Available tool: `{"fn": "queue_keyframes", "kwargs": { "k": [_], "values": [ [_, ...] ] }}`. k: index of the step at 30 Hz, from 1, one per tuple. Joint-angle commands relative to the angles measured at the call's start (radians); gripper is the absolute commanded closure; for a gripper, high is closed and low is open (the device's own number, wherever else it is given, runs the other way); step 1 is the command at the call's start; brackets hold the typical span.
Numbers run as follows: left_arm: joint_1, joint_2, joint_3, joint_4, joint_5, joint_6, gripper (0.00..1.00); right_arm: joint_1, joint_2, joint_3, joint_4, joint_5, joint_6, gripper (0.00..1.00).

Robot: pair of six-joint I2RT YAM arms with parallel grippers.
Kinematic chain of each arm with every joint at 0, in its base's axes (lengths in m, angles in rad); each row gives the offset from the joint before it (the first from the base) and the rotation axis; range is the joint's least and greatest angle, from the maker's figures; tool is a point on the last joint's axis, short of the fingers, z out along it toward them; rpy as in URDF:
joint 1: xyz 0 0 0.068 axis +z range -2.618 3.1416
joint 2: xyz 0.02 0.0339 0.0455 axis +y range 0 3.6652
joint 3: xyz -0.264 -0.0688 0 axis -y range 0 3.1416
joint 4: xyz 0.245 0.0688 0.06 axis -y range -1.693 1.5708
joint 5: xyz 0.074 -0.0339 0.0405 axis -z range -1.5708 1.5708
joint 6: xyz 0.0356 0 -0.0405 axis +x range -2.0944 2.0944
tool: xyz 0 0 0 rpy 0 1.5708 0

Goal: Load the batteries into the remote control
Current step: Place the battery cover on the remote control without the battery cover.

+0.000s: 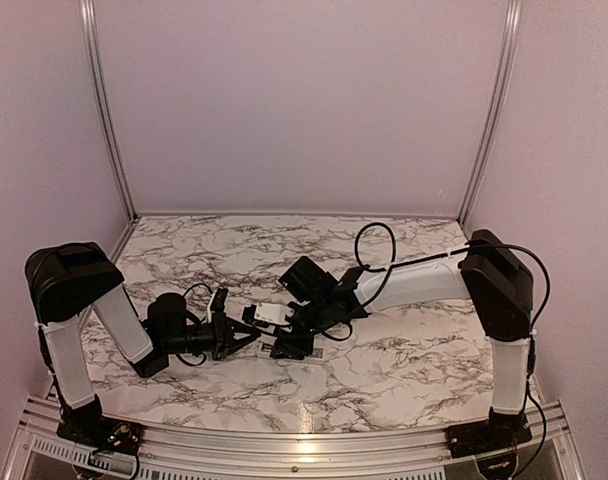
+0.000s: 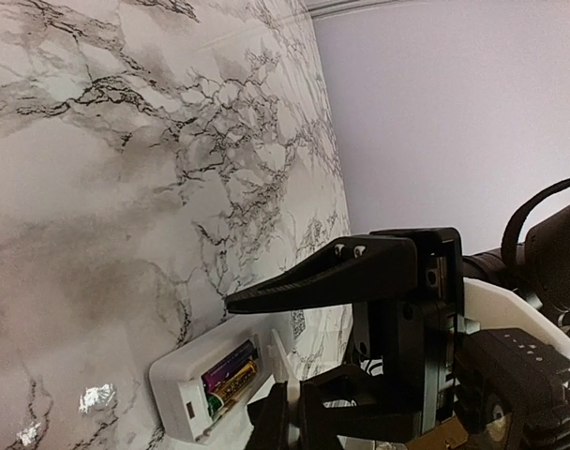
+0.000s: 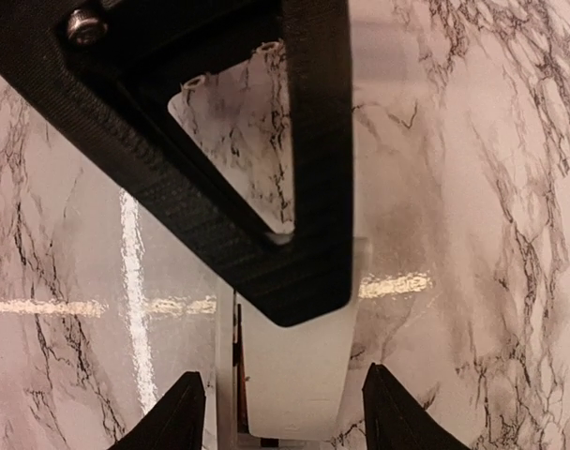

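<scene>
Remote control (image 2: 177,386): white bar lying on the marble tabletop (image 1: 414,350), near the middle and toward the near side, between the two arms; back side up, compartment uncovered.
Compartment contents: the batteries (image 2: 231,371) lie side by side in the recess, one golden, one darker with a purple cast.
Left gripper (image 1: 240,333): jaws nearly shut. In the left wrist view both black fingers sit low, close together, beside the remote's compartment end. Whether either touches the remote cannot be told.
Right gripper (image 3: 283,403): jaws apart, straddling the remote's width, with a thin strip of tabletop showing on each side of the white body.
Crowding: both grippers meet over the remote. The left gripper's triangular finger fills the top of the right wrist view, just above the bar.
Open room: bare marble stretches behind the remote to the back wall (image 1: 304,100), and to its right under the right arm.
Edges: pale walls close three sides; a metal rail (image 1: 304,442) runs along the near edge, where the arm bases are bolted.
</scene>
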Motion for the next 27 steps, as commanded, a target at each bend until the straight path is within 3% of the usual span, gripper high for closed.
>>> {"fn": "queue_keyframes", "kwargs": {
  "k": [1,16,27],
  "values": [
    [-0.004,0.016,0.011,-0.045,-0.020,0.029,1.00,0.010,0.028,0.044,-0.026,0.004,-0.011,0.45],
    [-0.008,0.033,0.031,-0.080,-0.011,0.042,0.98,0.016,0.051,0.076,-0.040,0.006,-0.014,0.48],
    [-0.009,0.039,0.007,-0.008,0.035,0.000,1.00,0.019,0.060,0.080,-0.051,0.010,-0.020,0.51]
  ]
}}
